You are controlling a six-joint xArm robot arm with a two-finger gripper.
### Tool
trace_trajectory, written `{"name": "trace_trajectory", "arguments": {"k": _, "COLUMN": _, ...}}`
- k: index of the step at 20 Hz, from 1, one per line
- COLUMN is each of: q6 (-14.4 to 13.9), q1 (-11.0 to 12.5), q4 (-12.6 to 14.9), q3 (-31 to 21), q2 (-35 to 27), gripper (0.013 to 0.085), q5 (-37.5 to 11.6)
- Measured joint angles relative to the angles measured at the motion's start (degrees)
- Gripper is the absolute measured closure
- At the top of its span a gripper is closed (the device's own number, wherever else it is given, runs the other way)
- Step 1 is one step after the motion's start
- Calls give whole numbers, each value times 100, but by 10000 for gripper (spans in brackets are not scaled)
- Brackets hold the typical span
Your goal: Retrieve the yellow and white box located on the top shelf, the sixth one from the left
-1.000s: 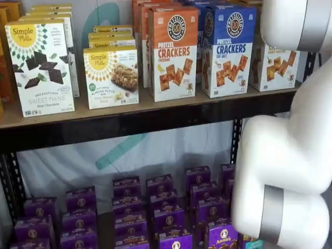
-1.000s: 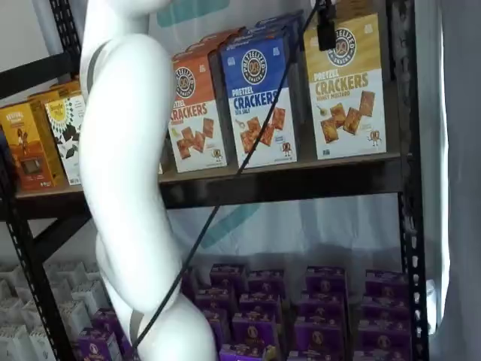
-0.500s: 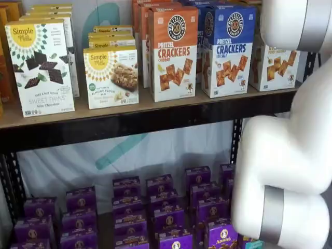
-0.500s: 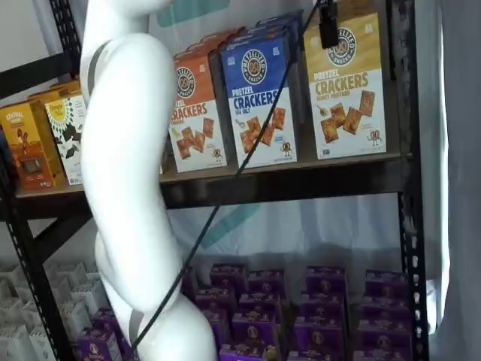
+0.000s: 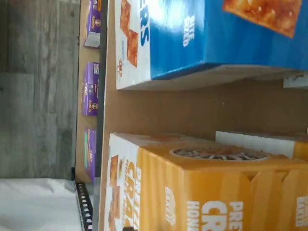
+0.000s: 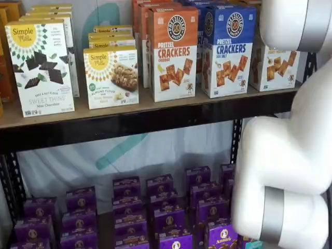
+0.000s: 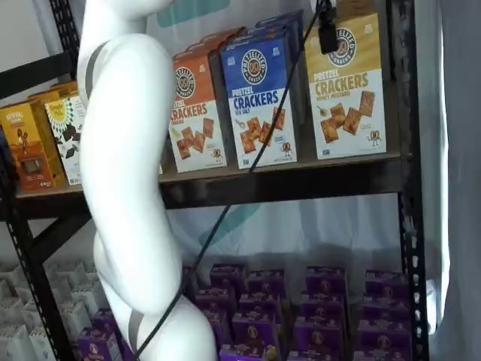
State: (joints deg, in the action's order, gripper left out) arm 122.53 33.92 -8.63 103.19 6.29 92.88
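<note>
Wrist view: you see the yellow and white box (image 5: 211, 187) close beneath the camera, its Pretzel Crackers lettering turned sideways, with the blue Pretzel Crackers carton (image 5: 211, 38) beside it across a strip of bare top shelf (image 5: 192, 108). Purple boxes (image 5: 89, 89) show on the lower level.

Shelf views: the yellow and white box (image 7: 347, 90) stands upright at the shelf's right end, directly below the gripper (image 7: 327, 34). Only a dark finger and cable show there; you cannot tell if it is open or closed. The white arm (image 6: 290, 155) covers part of that box (image 6: 274, 67).
</note>
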Motion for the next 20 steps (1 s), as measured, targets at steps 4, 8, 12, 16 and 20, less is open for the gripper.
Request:
{"name": "trace_trajectory", "arguments": {"k": 4, "q6": -6, "q1": -56, "q4": 232, "q3": 105, "q2": -18, "gripper": 130, "q5": 170}}
{"name": "trace_trajectory", "arguments": {"k": 8, "q6": -30, "q1": -135, "q4": 480, "q3": 148, "q2": -4, "gripper": 130, "q5": 333}}
{"name": "trace_trajectory", "arguments": {"k": 12, "q6": -66, "q1": -172, "q4": 507, "q3": 80, "q2": 58, "gripper": 130, "q5": 360}}
{"name": "trace_trajectory", "arguments": {"k": 16, "q6": -93, "q1": -192, "q4": 493, "q3": 74, "q2": 72, "gripper": 130, "q5": 386}}
{"name": "trace_trajectory", "arguments": {"k": 20, "q6": -99, "q1": -193, "q4": 498, "q3": 143, "q2": 39, "gripper": 210, "q5": 448}}
